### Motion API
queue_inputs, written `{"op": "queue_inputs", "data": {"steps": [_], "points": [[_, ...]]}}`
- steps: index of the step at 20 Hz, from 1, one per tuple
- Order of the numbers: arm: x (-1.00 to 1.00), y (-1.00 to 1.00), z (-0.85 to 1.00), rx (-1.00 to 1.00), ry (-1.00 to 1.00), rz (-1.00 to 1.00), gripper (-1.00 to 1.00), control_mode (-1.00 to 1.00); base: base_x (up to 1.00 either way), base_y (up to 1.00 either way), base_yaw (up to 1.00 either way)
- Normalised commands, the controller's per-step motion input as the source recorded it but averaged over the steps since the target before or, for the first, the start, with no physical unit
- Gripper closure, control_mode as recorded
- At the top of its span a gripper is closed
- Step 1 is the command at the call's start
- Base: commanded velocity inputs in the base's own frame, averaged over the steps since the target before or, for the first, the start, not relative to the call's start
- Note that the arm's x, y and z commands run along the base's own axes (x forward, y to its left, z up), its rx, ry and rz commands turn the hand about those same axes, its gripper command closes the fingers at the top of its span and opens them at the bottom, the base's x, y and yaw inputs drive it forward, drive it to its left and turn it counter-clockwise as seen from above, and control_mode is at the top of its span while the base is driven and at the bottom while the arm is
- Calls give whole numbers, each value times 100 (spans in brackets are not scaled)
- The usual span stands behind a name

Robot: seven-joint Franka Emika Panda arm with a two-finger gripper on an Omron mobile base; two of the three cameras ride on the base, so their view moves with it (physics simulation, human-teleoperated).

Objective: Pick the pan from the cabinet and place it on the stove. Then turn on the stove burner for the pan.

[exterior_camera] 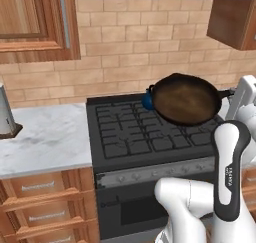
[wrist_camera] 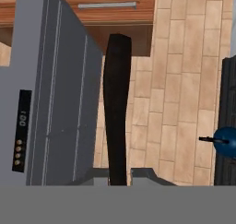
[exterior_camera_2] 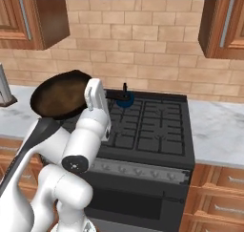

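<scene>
- Gripper (wrist_camera: 118, 178) pressed tight on the long black handle (wrist_camera: 116, 103) of the pan (exterior_camera: 186, 99), the finger tips (wrist_camera: 140, 175) hugging the handle from both sides at the bottom of the hand view.
- Pan held up in the air above the stove (exterior_camera: 145, 132), tilted so the brownish inside faces the base cameras, not touching the grates.
- In the left base view, pan over the far right part of the grates; in the right base view, pan (exterior_camera_2: 62, 94) over the far left part of the stove (exterior_camera_2: 152, 126), its right edge hidden behind the white hand.
- Small blue kettle (exterior_camera: 147, 101) on the far side of the stove, just left of the pan and partly covered by its rim in the left base view; seen also in the right base view (exterior_camera_2: 125, 100) and at the right edge of the hand view (wrist_camera: 226, 141).
- Cabinet (exterior_camera: 35, 22) up on the wall at far left, door with its vertical silver bar handle; whether shut or ajar cannot be told.
- Silver-grey knob strip (exterior_camera: 150, 173) along the near front of the stove.
- Grey range hood (wrist_camera: 55, 98) beside the handle in the hand view, tan brick wall (exterior_camera: 150, 42) behind the stove.
- Marble counter (exterior_camera: 45, 137) left of the stove, a grey object (exterior_camera: 6, 114) at its left edge.
</scene>
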Motion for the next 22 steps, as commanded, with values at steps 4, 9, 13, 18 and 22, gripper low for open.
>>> {"op": "queue_inputs", "data": {"steps": [4,9,13,18,22], "points": [[0,0,0,0,0,0,100,100,42,2,2],[0,0,0,0,0,0,100,100,38,2,3],[0,0,0,0,0,0,100,100,36,5,3],[0,0,0,0,0,0,100,100,34,10,3],[0,0,0,0,0,0,100,100,32,11,2]]}}
